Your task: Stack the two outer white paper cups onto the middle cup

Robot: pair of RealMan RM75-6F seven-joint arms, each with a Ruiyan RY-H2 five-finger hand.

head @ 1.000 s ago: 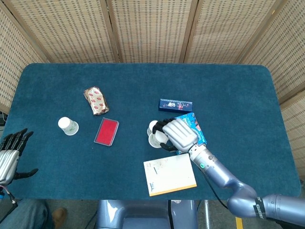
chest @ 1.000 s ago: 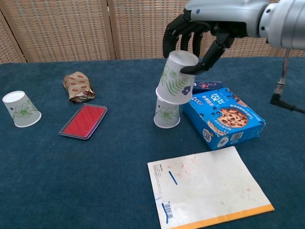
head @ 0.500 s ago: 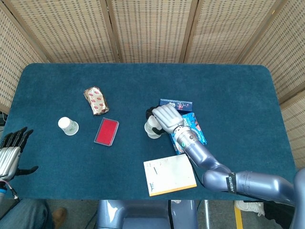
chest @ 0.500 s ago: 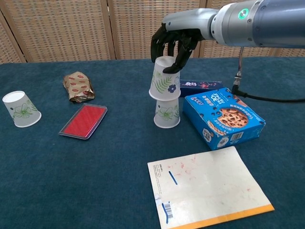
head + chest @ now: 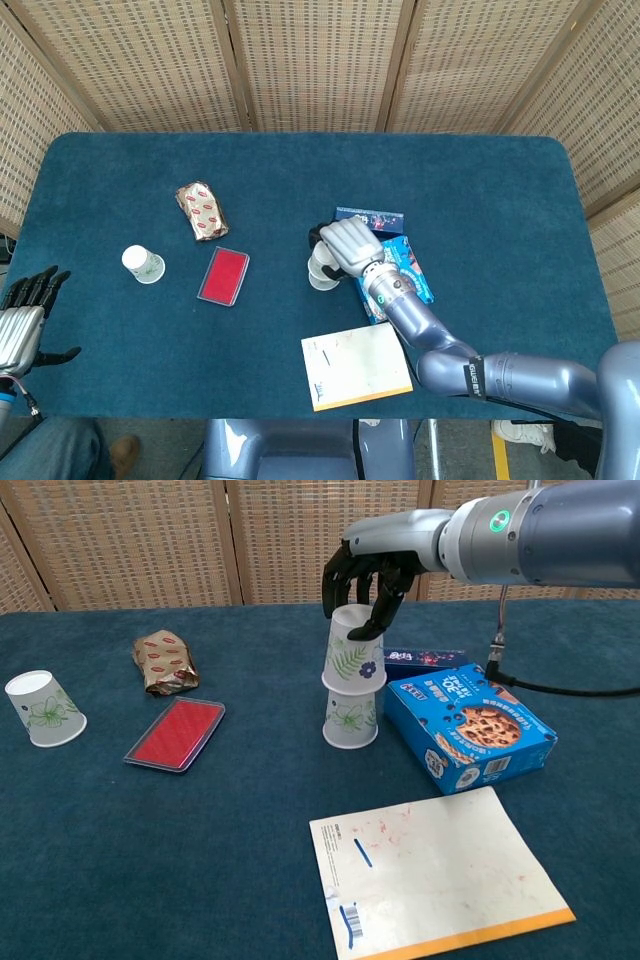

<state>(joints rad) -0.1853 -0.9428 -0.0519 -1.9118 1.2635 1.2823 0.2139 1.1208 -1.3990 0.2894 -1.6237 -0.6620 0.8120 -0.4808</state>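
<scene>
Near the table's centre an upside-down white paper cup with a leaf print sits upright on the upside-down middle cup. My right hand comes down over it and grips its top, fingers curled around it. From the head view the hand covers most of the two cups. The third cup stands upside down alone at the far left. My left hand hangs off the table's left edge, fingers spread, holding nothing.
A blue cookie box lies just right of the stacked cups, with a small dark blue box behind it. A red flat case and a foil snack packet lie to the left. A paper envelope lies in front.
The right hand swung the tilted cup left over the middle cup, straightened it and lowered it down onto that cup. The left hand stayed put.
</scene>
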